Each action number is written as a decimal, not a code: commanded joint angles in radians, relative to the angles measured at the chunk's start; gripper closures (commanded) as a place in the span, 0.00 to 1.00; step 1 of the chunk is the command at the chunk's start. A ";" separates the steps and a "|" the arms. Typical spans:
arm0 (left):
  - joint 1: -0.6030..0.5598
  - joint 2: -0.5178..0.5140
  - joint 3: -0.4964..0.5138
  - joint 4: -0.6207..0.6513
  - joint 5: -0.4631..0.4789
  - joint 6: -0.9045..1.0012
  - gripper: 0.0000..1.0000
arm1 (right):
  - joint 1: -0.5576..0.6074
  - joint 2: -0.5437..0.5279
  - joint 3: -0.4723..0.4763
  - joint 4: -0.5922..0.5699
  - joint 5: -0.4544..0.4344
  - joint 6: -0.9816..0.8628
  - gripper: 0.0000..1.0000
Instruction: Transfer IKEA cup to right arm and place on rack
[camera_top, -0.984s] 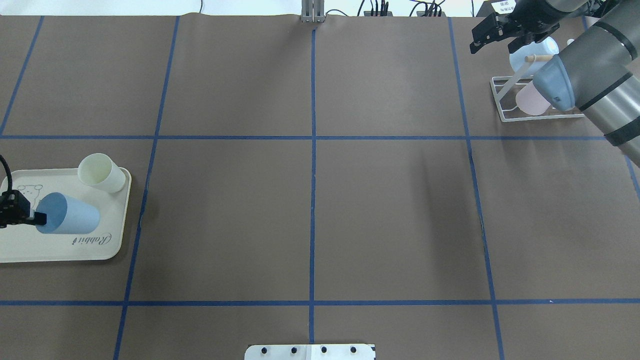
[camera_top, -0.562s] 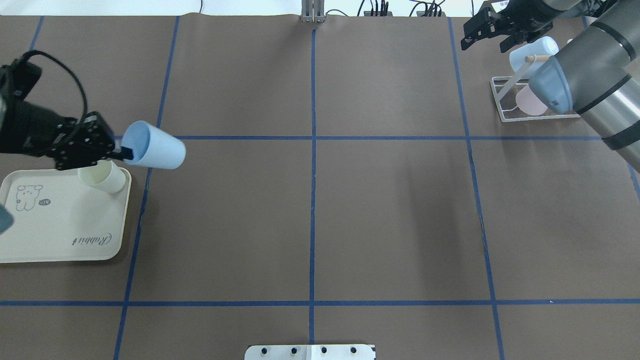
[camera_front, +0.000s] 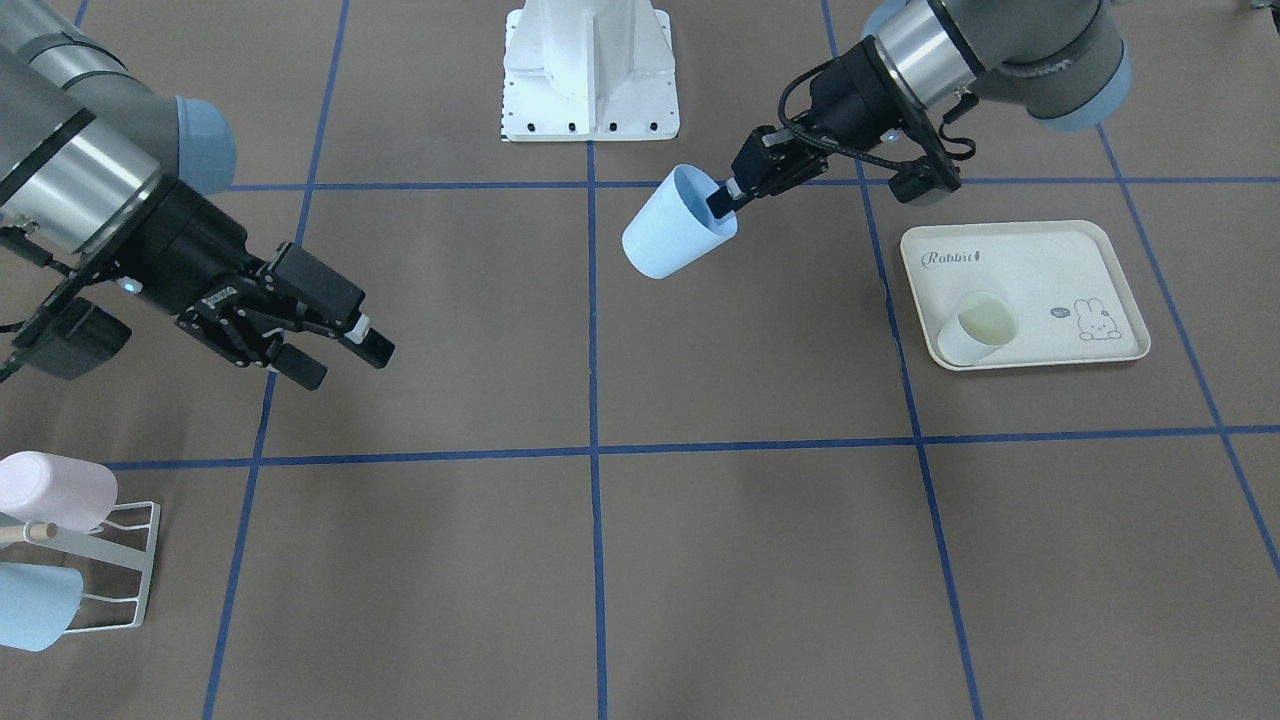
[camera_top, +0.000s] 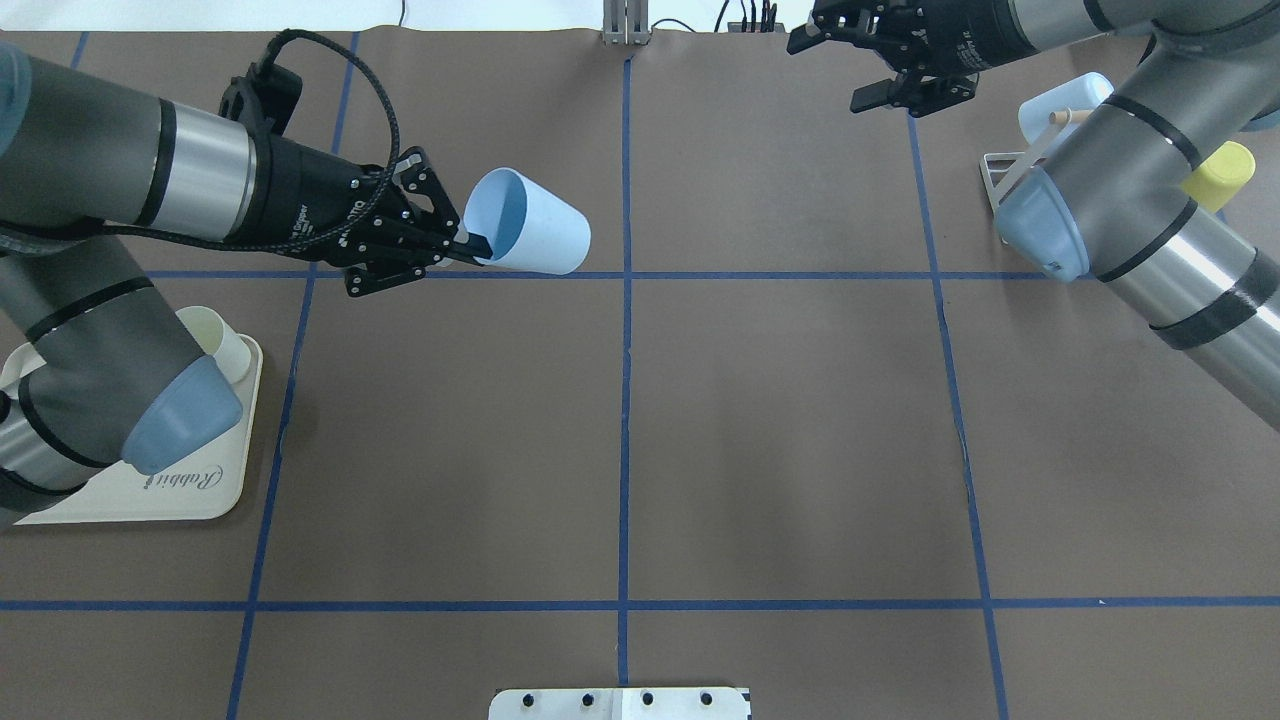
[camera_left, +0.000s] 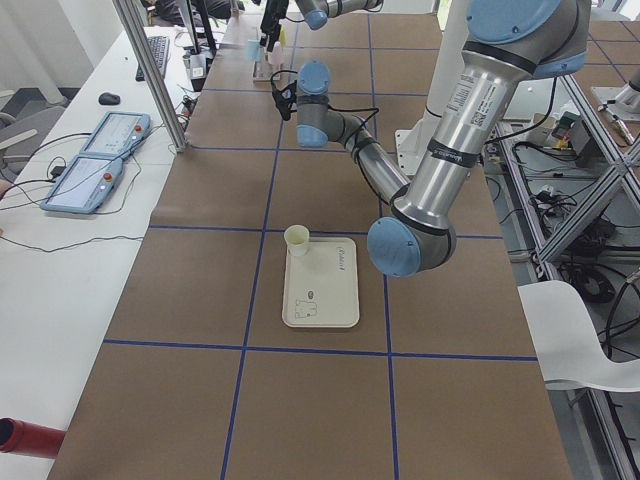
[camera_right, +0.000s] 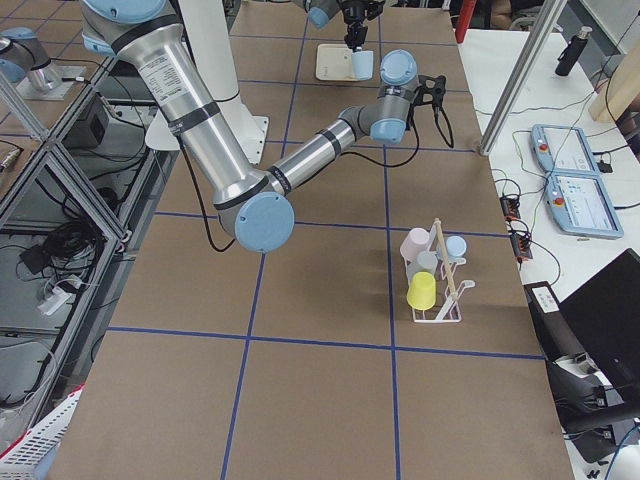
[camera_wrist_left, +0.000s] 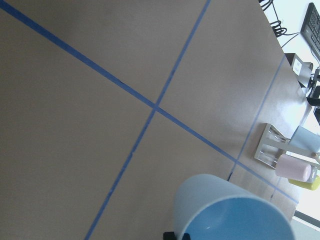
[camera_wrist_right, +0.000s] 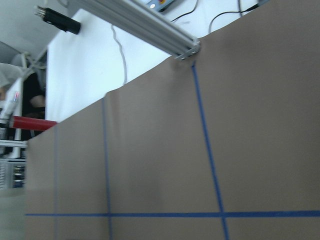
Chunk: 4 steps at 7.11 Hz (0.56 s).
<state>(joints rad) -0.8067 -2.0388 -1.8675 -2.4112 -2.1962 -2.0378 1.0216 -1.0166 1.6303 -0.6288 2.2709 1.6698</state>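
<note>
The IKEA cup (camera_top: 530, 237) is light blue and hangs tilted above the table, its mouth turned toward my left arm. My left gripper (camera_top: 478, 247) is shut on its rim, one finger inside the mouth; the front-facing view shows the same grip (camera_front: 722, 200) on the cup (camera_front: 672, 240). The left wrist view holds the cup (camera_wrist_left: 225, 210) at its bottom edge. My right gripper (camera_top: 835, 70) hovers open and empty near the table's far edge, well apart from the cup, and shows again in the front-facing view (camera_front: 345, 365). The white wire rack (camera_top: 1000, 170) with its wooden peg stands at the far right.
On the rack (camera_front: 120, 560) hang a pink cup (camera_front: 55, 490), a light blue cup (camera_front: 35, 605) and a yellow cup (camera_top: 1220, 175). A cream tray (camera_front: 1020, 260) with a rabbit drawing holds a cream cup (camera_front: 975, 330) standing upright. My right forearm partly hides the rack from overhead.
My left gripper lifted the blue cup off the tray and carried it right, toward the table's middle. My right gripper moved left, away from the rack.
</note>
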 joint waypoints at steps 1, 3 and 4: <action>0.015 -0.038 0.014 -0.186 0.105 -0.181 1.00 | -0.017 -0.002 0.006 0.353 -0.016 0.288 0.02; 0.046 -0.038 0.106 -0.522 0.214 -0.419 1.00 | -0.073 -0.002 0.006 0.600 -0.148 0.478 0.03; 0.070 -0.038 0.149 -0.663 0.290 -0.493 1.00 | -0.133 -0.002 0.006 0.714 -0.250 0.540 0.04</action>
<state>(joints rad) -0.7639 -2.0764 -1.7723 -2.8902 -1.9912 -2.4221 0.9501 -1.0181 1.6366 -0.0632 2.1346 2.1157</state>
